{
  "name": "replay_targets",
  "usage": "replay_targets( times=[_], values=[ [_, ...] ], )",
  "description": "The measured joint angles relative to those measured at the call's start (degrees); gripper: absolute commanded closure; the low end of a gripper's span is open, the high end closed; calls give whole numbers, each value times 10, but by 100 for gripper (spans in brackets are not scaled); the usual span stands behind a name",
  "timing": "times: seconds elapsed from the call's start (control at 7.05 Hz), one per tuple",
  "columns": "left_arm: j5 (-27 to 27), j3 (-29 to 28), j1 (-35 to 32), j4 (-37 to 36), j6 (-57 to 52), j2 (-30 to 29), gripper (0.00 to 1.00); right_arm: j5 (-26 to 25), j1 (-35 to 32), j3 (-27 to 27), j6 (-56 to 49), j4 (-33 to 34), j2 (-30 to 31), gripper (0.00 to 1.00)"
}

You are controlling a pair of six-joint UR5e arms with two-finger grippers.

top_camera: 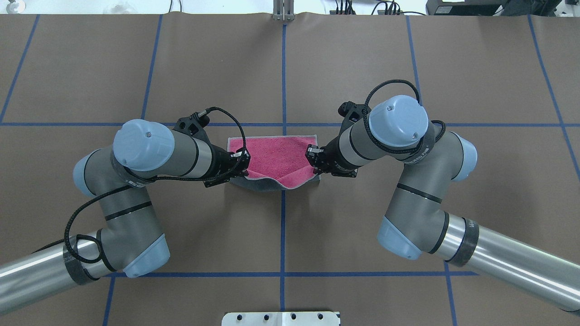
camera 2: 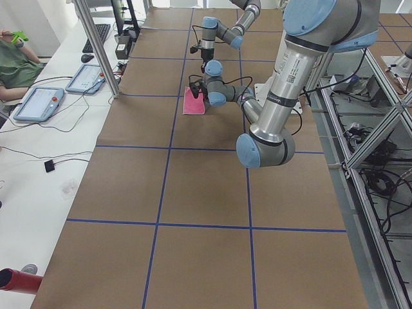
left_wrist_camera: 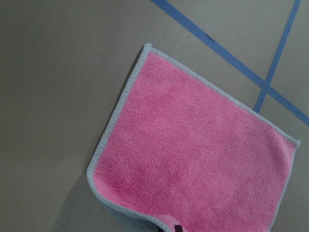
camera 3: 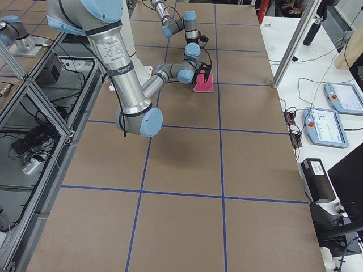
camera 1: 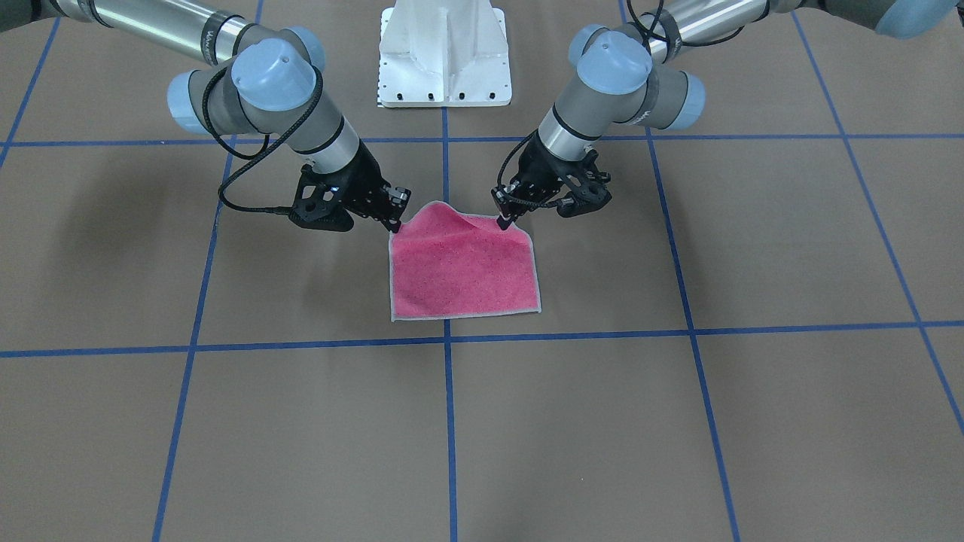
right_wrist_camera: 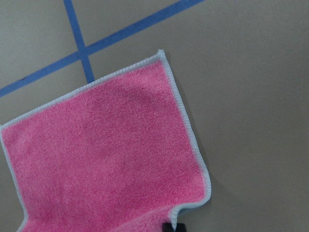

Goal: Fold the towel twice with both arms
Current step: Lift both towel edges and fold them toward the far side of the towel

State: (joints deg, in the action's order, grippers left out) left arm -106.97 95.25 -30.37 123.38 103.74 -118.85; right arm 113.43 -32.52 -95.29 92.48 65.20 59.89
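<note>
A: Where does the towel (camera 1: pixel 463 271) sit?
B: Stretched between the two grippers, pink face up; its far edge lies flat on the brown surface (camera 1: pixel 678 436), out beyond the fingertips; the edge next to the grippers is held up off the surface.
A: And the left gripper (camera 1: pixel 503 221)?
B: Closed on one corner of that lifted edge; the right gripper (camera 1: pixel 393 223) is pinched on the other corner; the cloth dips a little midway between them.
A: Anything under the lifted part?
B: In the overhead view a dark grey strip of the underside shows just beneath the grippers; each wrist view shows the pink face spreading away from its gripper.
A: What lies past it?
B: A blue tape line (camera 1: pixel 301 346) crosses the surface just beyond the towel's flat edge, on the side away from both grippers.
</note>
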Motion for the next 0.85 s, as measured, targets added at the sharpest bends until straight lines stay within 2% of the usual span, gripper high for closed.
replay_targets(
  times=[0.43, 0.85],
  values=[
    [0, -31, -25, 2, -3, -2, 100, -2, -15, 66, 0, -21, -43, 100],
    [0, -50, -35, 4, -12, -8, 100, -2, -29, 91, 0, -38, -58, 100]
  ],
)
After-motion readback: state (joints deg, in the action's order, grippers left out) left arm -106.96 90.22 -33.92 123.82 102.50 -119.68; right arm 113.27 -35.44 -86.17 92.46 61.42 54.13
